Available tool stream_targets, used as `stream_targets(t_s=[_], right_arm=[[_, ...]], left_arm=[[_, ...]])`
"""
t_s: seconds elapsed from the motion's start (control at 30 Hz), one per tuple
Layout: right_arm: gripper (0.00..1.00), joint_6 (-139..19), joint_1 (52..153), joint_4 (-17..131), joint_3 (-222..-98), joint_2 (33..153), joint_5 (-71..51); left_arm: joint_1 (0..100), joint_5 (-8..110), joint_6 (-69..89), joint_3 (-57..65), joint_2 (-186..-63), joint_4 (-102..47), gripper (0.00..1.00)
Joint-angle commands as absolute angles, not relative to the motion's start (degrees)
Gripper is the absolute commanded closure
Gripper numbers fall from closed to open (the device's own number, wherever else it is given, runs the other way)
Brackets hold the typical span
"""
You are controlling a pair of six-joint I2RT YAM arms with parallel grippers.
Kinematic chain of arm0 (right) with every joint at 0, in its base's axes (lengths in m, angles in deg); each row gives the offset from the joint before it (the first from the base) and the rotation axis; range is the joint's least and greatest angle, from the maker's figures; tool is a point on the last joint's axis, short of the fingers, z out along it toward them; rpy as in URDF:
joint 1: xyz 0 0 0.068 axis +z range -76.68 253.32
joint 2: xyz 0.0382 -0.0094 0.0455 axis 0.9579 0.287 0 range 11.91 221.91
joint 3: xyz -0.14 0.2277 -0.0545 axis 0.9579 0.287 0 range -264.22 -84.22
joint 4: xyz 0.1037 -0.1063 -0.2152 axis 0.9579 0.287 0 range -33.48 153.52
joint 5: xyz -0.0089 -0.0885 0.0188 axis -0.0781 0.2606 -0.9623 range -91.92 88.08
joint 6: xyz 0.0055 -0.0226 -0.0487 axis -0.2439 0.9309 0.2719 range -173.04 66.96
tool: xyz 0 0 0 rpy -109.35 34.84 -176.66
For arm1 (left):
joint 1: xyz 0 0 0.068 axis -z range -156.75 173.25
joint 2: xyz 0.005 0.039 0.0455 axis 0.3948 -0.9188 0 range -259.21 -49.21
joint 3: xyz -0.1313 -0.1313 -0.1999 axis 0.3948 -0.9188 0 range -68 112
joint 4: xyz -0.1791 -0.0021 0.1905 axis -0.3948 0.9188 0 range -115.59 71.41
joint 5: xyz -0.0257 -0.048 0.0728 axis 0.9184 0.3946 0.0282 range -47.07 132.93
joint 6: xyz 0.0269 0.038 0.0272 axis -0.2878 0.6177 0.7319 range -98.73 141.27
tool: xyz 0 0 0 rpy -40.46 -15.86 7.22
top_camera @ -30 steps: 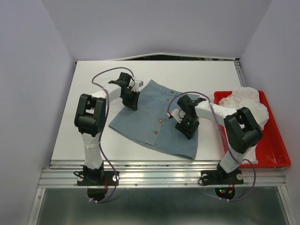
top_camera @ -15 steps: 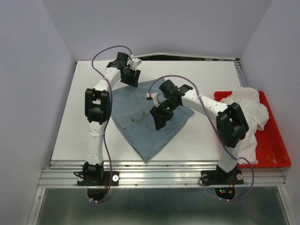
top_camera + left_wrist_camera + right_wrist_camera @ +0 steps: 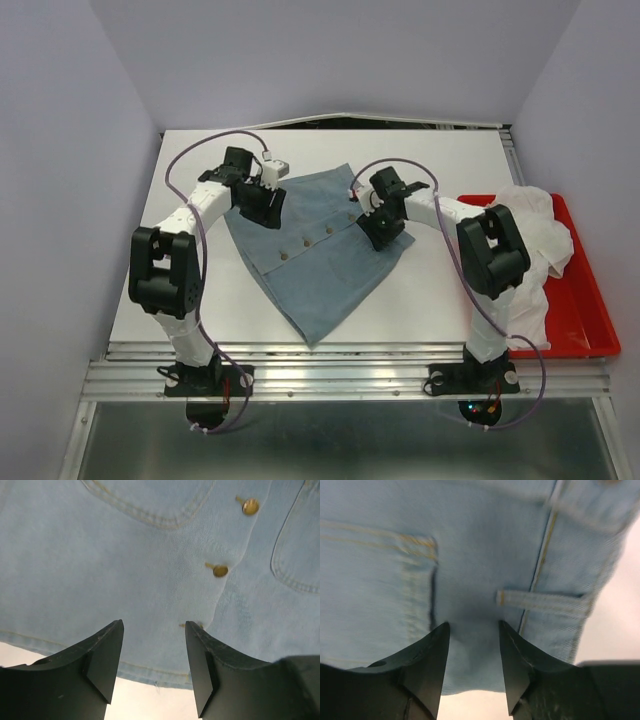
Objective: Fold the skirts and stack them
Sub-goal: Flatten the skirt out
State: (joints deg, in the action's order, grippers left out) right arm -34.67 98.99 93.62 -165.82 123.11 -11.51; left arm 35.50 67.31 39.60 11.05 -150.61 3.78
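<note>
Denim, light blue: one skirt [image 3: 320, 275] lies spread flat at the ctr of the white table [image 3: 450, 160], button side up. A row of brass buttons [image 3: 303, 241] runs across its middle, and one corner points toward the near edge.

L gripper [image 3: 260, 208] is raised over the skirt's far-left edge. In its wrist cam the two black fingers [image 3: 102, 655] are apart w/ nothing btwn them but cloth below. The skirt's stitched edge and a strip of bare table show just near the tips, and two buttons and a pocket seam lie farther on.

R gripper [image 3: 383, 228] is down over the skirt's far-right part, close to the cloth. Its fingers [image 3: 427, 665] are also spread and not pinching anything. The wrist cam is a bit blurred but shows a belt loop [image 3: 540, 602], the waistband seam and a pocket corner [image 3: 422, 547] right under them, w/ table showing past the skirt's right edge.

Red plastic tray [image 3: 590, 320] sits at the right side of the table, well apart from the skirt, w/ a heap of white cloth [image 3: 530, 225] in it, some spilling over the near-left rim.
</note>
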Motion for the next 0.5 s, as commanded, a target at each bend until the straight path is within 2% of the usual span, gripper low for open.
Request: stream_targets(t_s=[0.0,0.1,0.3,0.47], right_arm=[[0.52,-31.9,98.9,91.1,-160.2,123.8,-5.9],[0.56,-32.4,99.5,92.7,-154.0,120.8,-9.7],[0.57,-36.0,111.5,95.8,-141.2,114.8,-12.7],[0.61,-37.7,116.2,100.6,-142.5,110.7,-21.8]], left_arm=[[35.3,67.9,41.5,4.6,-146.5,1.6,0.37],[35.3,67.5,42.2,3.2,-146.3,1.0,0.37],[35.4,67.8,42.5,5.6,-151.3,-0.1,0.37],[36.3,70.5,45.2,8.2,-158.3,2.9,0.39]])
